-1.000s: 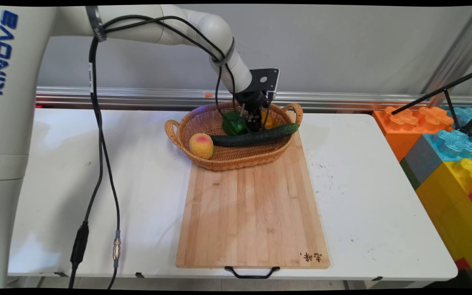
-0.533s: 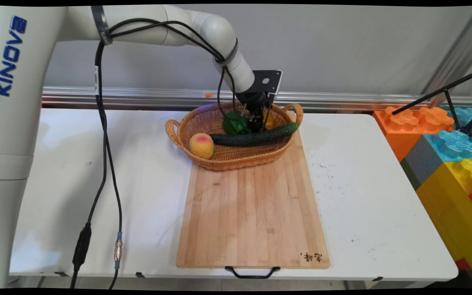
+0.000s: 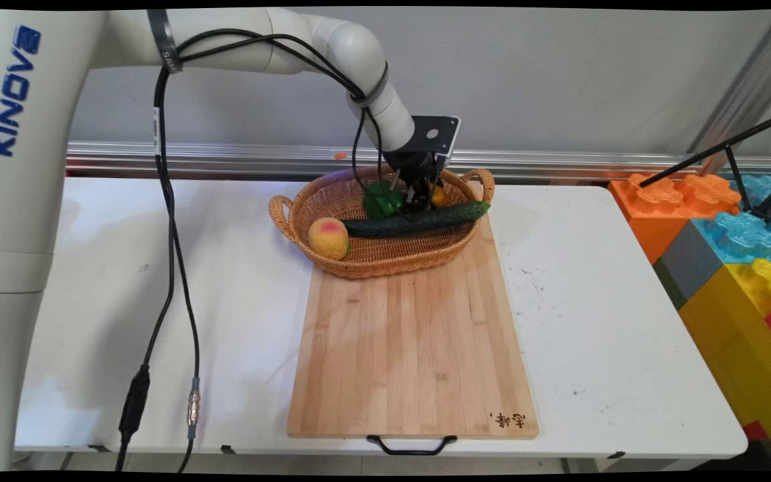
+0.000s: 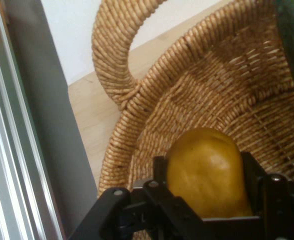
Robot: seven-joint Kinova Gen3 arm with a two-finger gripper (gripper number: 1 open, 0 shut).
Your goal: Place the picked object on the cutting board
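**Gripper clamping a yellow fruit inside the basket**

Nearest the camera, a black handle (image 3: pixel 411 444) is sticking out from the near edge of the board (image 3: pixel 412 348), which is lying lengthwise on the table (image 3: pixel 593 321); a small dark mark is sitting in the board's near right corner, too small to read. Cables (image 3: pixel 171 268) are hanging down over the table's left part.

Further back, the basket (image 3: pixel 332 201) is resting on the board's far end, its left handle overhanging the table. A peach (image 3: pixel 328 237) is leaning against the basket's near-left wall. A cucumber (image 3: pixel 415 221) is lying across the basket, its right tip riding on the rim. Behind it a green fruit (image 3: pixel 381 201) is showing only in part — the cucumber and the gripper are covering the rest, so its kind is hard to tell.

Just right of that, the gripper (image 3: pixel 419 198) is reaching down into the basket's far side. In the main view only a sliver of the yellow fruit (image 3: pixel 438 195) is peeking out beside it. The hand view is showing more: the fingers (image 4: pixel 252 172) are pressing on both flanks of the yellow fruit (image 4: pixel 207 172), gripping it, with the basket's weave (image 4: pixel 222 90) and its handle behind. The fruit's lower end is cut off by the linkage, and whether it is touching the basket floor cannot be told.

At the far right, coloured blocks (image 3: pixel 727 227) are stacked beside the table, partly cut off by the frame edge.
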